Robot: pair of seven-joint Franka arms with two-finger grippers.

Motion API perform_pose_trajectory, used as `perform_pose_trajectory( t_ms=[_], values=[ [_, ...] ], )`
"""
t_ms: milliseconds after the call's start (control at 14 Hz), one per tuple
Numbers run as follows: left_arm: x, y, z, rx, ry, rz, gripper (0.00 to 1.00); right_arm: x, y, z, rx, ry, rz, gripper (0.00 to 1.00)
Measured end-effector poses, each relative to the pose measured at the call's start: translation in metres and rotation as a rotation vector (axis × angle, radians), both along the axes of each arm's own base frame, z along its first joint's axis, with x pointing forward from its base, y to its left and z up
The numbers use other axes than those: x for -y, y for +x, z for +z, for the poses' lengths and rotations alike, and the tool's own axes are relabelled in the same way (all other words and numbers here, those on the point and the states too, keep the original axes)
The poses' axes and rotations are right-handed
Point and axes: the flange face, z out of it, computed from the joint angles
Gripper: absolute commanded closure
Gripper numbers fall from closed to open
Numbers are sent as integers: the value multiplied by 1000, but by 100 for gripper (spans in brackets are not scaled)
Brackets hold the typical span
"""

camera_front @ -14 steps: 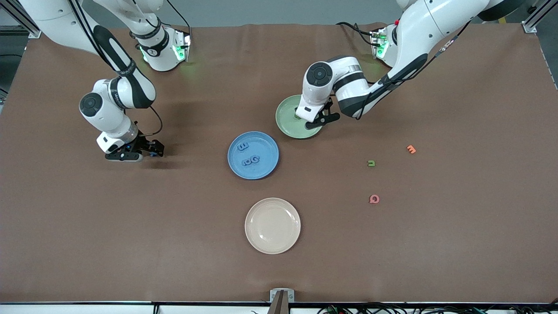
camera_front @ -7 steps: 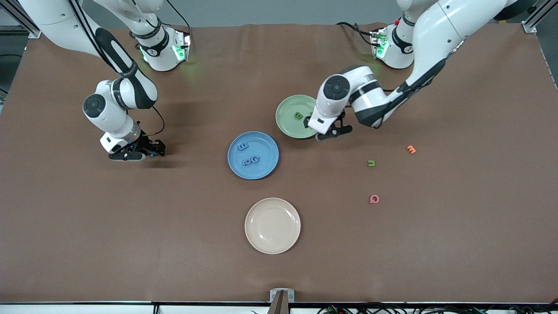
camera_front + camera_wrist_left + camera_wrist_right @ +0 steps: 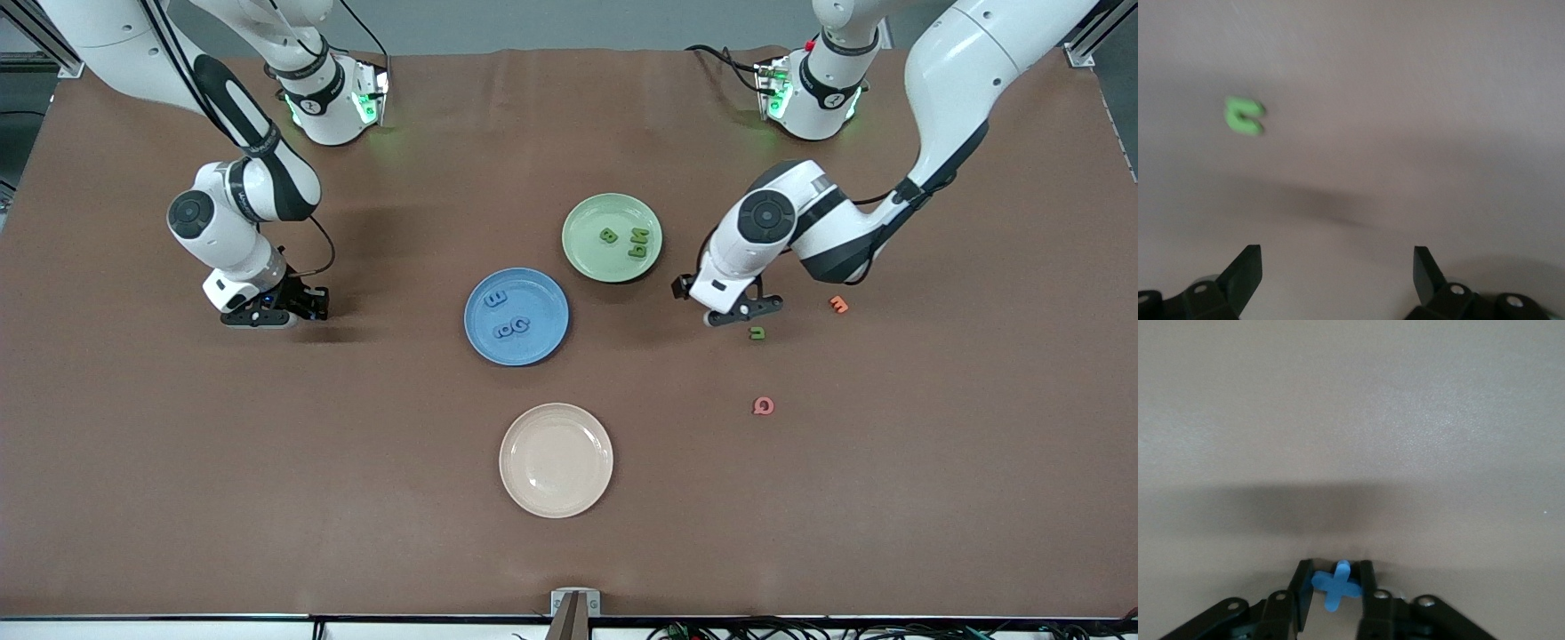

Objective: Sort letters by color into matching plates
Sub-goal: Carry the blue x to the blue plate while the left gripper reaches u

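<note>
Starting at the right arm's end of the table (image 3: 133, 462), we see the right tool (image 3: 267, 313) low over bare brown surface, well apart from every plate. In the right wrist view its fingers (image 3: 1301, 583) are pressed together on a small blue cross-shaped letter (image 3: 1337, 587), clamped between the pads.

Toward the middle we find the blue plate (image 3: 542, 302). It holds one blue letter (image 3: 496, 300) and, nearer the front camera, a blue pair (image 3: 512, 327) lying close together. Nearer the camera than this plate sits the cream plate (image 3: 556, 460). Farther from the camera, and a little toward the left arm's end, is the green plate (image 3: 587, 258). In it lie a green letter (image 3: 609, 236) and, beside that one, what we read as two more green letters (image 3: 640, 244) side by side.

Toward the left arm's end, the left tool (image 3: 736, 311) hangs over bare table between the green plate and a loose green letter (image 3: 757, 333), just beside that letter. In the left wrist view its fingers (image 3: 1245, 270) stand wide apart with nothing between them, and the loose letter lies clear of them on the table. An orange letter (image 3: 838, 304) lies near this tool, closer to the left arm's end. A pink letter (image 3: 763, 406) lies nearer the camera than the loose green one.
</note>
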Motion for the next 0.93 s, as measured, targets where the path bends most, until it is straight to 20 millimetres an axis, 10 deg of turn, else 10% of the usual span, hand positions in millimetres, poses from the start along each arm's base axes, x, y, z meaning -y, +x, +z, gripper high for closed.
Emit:
perform_pose_trajectory(
  t_ms=[571,929],
  values=[
    [-83,45,5,78,21,15,1,-20,4,2,-30,3,-8,100],
    [-86,49,-6,93,-21,11,1,-142,26,32,-87,-3,-148,100]
  ],
)
